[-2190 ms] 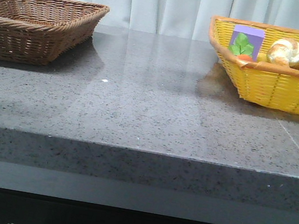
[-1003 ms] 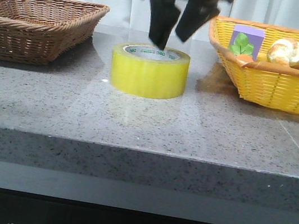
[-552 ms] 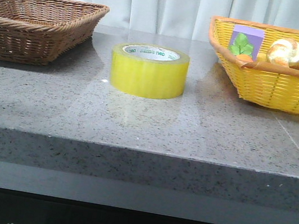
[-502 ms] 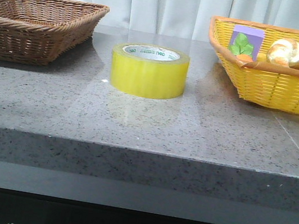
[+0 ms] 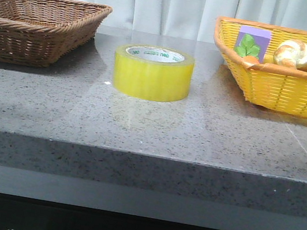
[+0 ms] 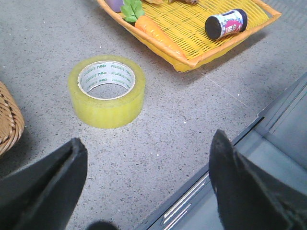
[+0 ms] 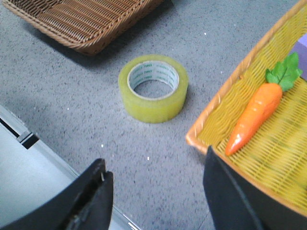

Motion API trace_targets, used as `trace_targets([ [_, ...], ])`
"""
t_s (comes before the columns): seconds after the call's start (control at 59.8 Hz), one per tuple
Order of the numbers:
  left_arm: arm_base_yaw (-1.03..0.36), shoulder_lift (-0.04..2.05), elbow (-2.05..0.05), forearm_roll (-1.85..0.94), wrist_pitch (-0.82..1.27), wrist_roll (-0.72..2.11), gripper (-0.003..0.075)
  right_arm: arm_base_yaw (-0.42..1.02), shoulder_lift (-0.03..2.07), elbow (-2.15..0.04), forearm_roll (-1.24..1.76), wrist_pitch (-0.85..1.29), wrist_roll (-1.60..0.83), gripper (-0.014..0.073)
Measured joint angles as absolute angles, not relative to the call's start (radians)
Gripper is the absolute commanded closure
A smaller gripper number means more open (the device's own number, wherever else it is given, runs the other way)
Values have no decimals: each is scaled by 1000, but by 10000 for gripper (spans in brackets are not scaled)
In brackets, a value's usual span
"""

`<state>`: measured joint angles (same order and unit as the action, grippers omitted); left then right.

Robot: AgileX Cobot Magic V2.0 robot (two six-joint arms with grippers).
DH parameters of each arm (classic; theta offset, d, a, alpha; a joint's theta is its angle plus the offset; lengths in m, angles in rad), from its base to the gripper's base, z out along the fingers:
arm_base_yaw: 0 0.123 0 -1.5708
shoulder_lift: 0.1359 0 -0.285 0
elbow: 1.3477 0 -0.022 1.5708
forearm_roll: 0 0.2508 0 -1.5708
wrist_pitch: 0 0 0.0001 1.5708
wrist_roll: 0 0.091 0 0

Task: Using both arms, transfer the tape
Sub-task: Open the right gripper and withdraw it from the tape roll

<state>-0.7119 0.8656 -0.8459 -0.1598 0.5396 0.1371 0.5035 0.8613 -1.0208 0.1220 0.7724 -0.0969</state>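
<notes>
Yellow tape (image 5: 152,73) flat on table (image 5: 151,126), both grippers — left gripper (image 6: 148,184), right gripper (image 7: 156,191) — spread, empty

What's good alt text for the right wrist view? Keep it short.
A yellow tape roll lies flat on the grey speckled table, untouched, beyond the open right gripper. A brown wicker basket sits on one side, a yellow basket holding a toy carrot on the other.

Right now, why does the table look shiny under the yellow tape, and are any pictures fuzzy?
Front view: the polished grey table mirrors the tape as a pale yellowish glow just in front of it, with whitish streaks of glare; the picture is sharp. Left wrist view: the left hand is dark and soft at the edges, being so close. Right wrist view: the tape is blurred, while the right hand is fairly clear.
</notes>
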Motion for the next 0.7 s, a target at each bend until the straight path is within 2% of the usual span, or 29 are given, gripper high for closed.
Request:
trace_targets([
  [0.267,-712,866,-846,-160,540,137,195,504,691,-853,124,738,-97,151],
  [0.552,-712,871,-860,-166,551,137,192,504,678,-840,126,722,-97,151],
  [0.702,-712,935,-965,-116,621,137,125,504,676,-840,126,722,-97,151],
])
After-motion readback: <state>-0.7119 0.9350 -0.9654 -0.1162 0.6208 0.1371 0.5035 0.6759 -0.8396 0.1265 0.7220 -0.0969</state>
